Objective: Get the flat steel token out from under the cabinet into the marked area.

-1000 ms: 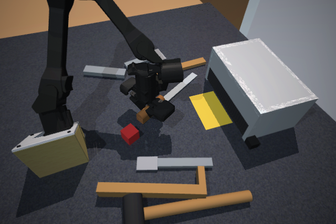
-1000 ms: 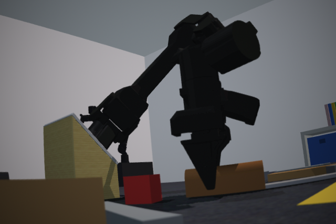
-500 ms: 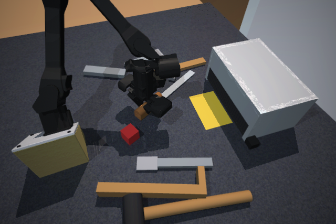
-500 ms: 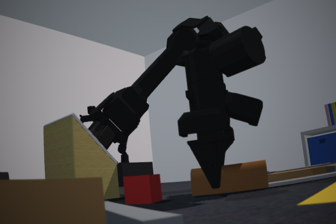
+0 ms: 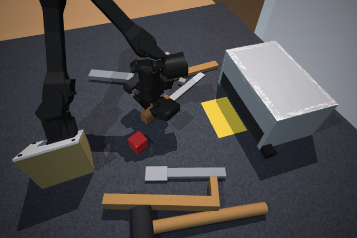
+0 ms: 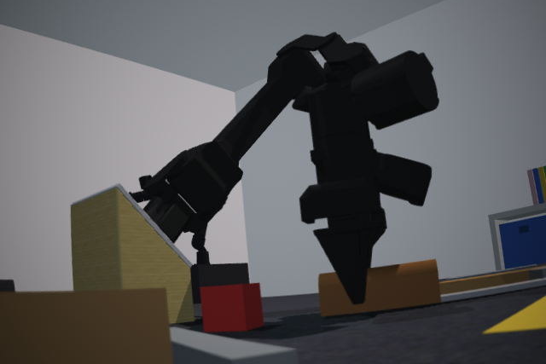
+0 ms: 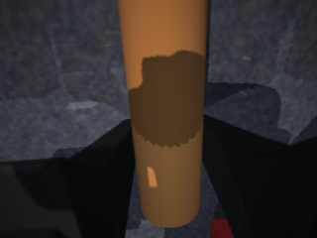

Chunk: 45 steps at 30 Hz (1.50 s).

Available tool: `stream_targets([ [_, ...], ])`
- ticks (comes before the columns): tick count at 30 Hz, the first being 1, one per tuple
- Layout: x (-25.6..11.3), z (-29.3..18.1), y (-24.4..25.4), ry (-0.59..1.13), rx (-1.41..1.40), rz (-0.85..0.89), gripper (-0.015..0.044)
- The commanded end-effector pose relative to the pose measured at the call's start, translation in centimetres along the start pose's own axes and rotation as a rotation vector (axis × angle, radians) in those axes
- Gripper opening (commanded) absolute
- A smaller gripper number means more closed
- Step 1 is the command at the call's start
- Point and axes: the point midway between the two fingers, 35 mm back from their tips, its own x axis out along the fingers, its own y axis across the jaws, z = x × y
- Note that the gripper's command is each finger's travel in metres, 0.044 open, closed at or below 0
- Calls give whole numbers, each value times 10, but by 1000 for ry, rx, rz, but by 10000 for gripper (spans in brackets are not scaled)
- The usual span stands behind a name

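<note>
My gripper (image 5: 154, 109) (image 6: 357, 299) (image 7: 163, 125) is shut on the rounded orange-brown handle (image 5: 147, 116) (image 6: 401, 282) (image 7: 168, 193) of a tool, held low over the table. A thin pale strip (image 5: 187, 86) runs from the handle toward the cabinet side. The grey-white cabinet (image 5: 288, 82) stands at the right with a dark slotted vent (image 5: 241, 105) low on its front. The yellow marked area (image 5: 215, 119) (image 6: 525, 315) lies in front of it, partly in shadow, with nothing on it. The token cannot be seen in any view.
A red cube (image 5: 138, 142) (image 6: 229, 308) (image 7: 221, 229) lies near the gripper. A grey flat tool (image 5: 196, 172), a wooden L-shaped stick (image 5: 158, 200) and a mallet (image 5: 210, 217) lie at the front. A grey bar (image 5: 100, 74) and wooden stick (image 5: 203, 67) lie behind. A black block (image 5: 268, 150) is at the cabinet's near corner.
</note>
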Motion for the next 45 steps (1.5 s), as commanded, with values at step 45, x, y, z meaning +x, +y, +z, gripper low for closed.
stream_targets([
  [45, -1, 18, 58, -4, -9, 3, 0],
])
